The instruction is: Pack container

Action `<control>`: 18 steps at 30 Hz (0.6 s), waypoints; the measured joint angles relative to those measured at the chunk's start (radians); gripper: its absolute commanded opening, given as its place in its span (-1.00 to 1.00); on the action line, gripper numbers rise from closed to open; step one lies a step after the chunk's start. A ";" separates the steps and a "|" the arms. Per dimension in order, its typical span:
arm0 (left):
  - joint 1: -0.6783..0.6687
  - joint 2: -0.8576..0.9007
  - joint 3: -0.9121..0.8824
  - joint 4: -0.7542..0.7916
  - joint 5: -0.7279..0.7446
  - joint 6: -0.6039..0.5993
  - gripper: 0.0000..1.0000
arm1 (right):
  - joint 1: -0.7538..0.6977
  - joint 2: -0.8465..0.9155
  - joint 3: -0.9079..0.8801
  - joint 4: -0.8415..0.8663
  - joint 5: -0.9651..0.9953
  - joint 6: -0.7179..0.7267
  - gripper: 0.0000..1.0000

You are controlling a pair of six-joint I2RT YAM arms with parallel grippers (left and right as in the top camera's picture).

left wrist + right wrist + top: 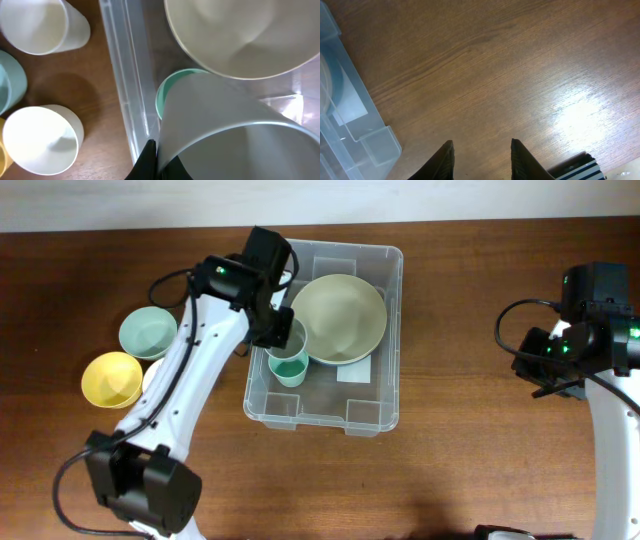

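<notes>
The clear plastic container [385, 395] stands mid-table. It holds a large beige bowl [338, 318] and an upright green cup [289, 367]. My left gripper [280, 330] hangs over the container's left part, shut on the rim of a pale grey cup [287, 337]. In the left wrist view the dark fingers [148, 159] pinch that grey cup's wall [235, 130], just above the green cup [170, 92] and beside the beige bowl [240, 35]. My right gripper [482, 145] is open over bare wood, right of the container's corner [350, 125].
Left of the container sit a mint bowl [148, 332], a yellow bowl [111, 378] and two white cups [37, 25] [42, 140]. The container's left wall [125, 85] runs between them and the grey cup. A striped object [575, 167] lies by my right gripper.
</notes>
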 measured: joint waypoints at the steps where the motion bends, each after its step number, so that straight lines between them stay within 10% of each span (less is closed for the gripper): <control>1: 0.000 0.006 -0.004 0.002 0.000 0.000 -0.99 | 0.000 0.000 0.000 0.000 0.000 0.000 -0.36; 5: 0.000 0.044 -0.013 0.008 -0.003 0.000 -0.85 | 0.000 0.000 0.000 -0.001 0.000 0.000 -0.35; 6: 0.000 0.052 -0.015 0.009 -0.003 0.000 -0.30 | 0.000 0.000 0.000 -0.001 0.000 0.000 -0.35; 7: 0.000 0.060 -0.015 0.009 -0.003 0.000 -0.16 | 0.000 0.000 0.000 -0.001 0.000 0.000 -0.35; 13: 0.000 0.064 -0.006 -0.011 -0.007 0.004 0.04 | 0.000 0.000 0.000 -0.002 0.000 0.000 -0.35; 18: 0.002 0.062 0.143 -0.061 -0.089 0.011 0.64 | 0.000 0.000 0.000 -0.002 0.000 0.000 -0.36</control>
